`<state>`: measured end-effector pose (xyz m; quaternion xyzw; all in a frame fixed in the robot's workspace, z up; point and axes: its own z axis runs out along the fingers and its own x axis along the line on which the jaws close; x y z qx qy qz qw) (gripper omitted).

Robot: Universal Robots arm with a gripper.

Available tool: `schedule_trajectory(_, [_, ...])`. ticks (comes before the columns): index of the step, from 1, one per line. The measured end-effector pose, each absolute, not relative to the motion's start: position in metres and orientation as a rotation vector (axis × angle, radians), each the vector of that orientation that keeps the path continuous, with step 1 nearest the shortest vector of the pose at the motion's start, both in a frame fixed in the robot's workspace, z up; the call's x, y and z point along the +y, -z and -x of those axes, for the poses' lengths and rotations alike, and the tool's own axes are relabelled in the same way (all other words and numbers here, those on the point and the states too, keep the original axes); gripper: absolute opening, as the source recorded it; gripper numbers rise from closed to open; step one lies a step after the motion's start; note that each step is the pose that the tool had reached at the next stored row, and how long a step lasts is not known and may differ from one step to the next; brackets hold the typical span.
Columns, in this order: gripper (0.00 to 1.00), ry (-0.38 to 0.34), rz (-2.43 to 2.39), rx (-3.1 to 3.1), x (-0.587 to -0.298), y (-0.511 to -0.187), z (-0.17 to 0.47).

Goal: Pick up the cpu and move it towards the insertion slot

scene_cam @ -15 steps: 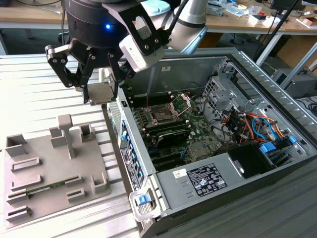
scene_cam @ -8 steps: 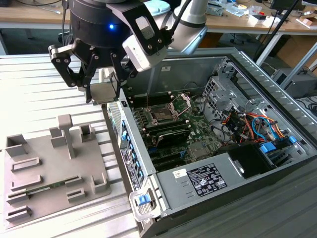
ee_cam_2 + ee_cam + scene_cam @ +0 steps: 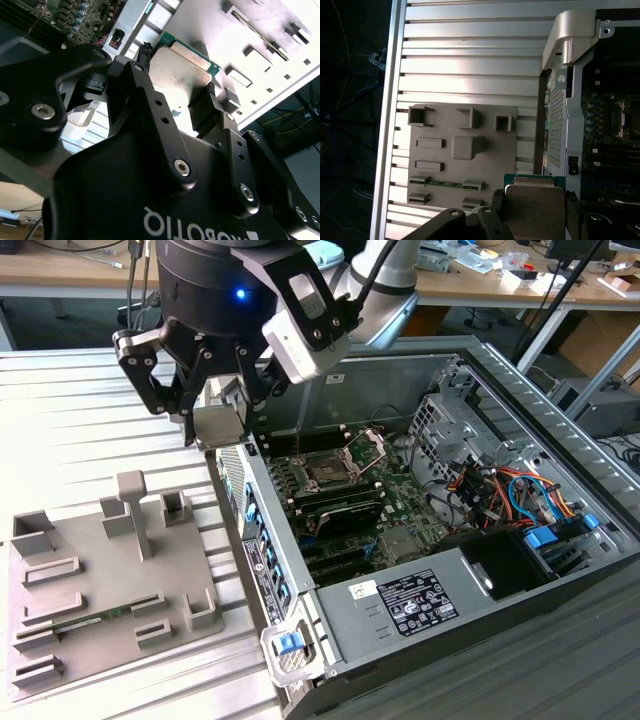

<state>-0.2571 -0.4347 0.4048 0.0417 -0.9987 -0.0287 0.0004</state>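
**CPU held in the air beside the open case**

The gripper (image 3: 220, 432) is closed on the cpu (image 3: 222, 423). Its black fingers (image 3: 136, 80) press on two opposite edges of the chip, and in both wrist views the silvery metal top faces the camera, with a thin green rim along one side (image 3: 535, 179). The chip touches nothing except the fingers.

In the exterior view the cpu hangs above the side wall of the open computer case (image 3: 300, 580), at the corner of that wall which is farther from the camera. It is between the grey tray (image 3: 100, 560) and the green motherboard (image 3: 400, 530). The tray lies flat on the slatted metal table (image 3: 90, 420), at the exterior view's left of the case. A thin green memory stick (image 3: 105, 617) lies in one of its long recesses.

The insertion slot (image 3: 328, 473) is on the motherboard inside the case, at the exterior view's right of the cpu and lower than it. Its metal load plate (image 3: 366, 448) stands lifted, and the dark square socket is uncovered. The cpu is near the slot but not above it; the case wall is between them.
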Motion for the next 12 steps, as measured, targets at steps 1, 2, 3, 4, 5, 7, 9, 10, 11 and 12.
schedule_trajectory(1, [0.55,0.090,-0.131,-3.137,-0.4347,-0.4048,0.2563])
schedule_trajectory(2, [0.55,0.090,-0.131,-3.137,-0.4347,-0.4048,0.2555])
schedule_trajectory(3, [0.55,0.090,-0.131,-3.137,-0.4347,-0.4048,0.2543])
schedule_trajectory(4, [0.55,0.090,-0.131,-3.137,-0.4347,-0.4048,0.2528])
schedule_trajectory(5, [0.55,0.090,-0.131,-3.137,-0.4347,-0.4048,0.2520])
schedule_trajectory(7, [0.55,0.090,-0.131,-3.137,-0.4347,-0.4048,0.2503])
schedule_trajectory(9, [0.55,0.090,-0.131,-3.137,-0.4347,-0.4048,0.2495])
schedule_trajectory(10, [0.55,0.090,-0.131,-3.137,-0.4347,-0.4048,0.2492])
schedule_trajectory(11, [0.55,0.090,-0.131,-3.137,-0.4347,-0.4048,0.2488])
schedule_trajectory(12, [0.55,0.090,-0.131,-3.137,-0.4347,-0.4048,0.2483])
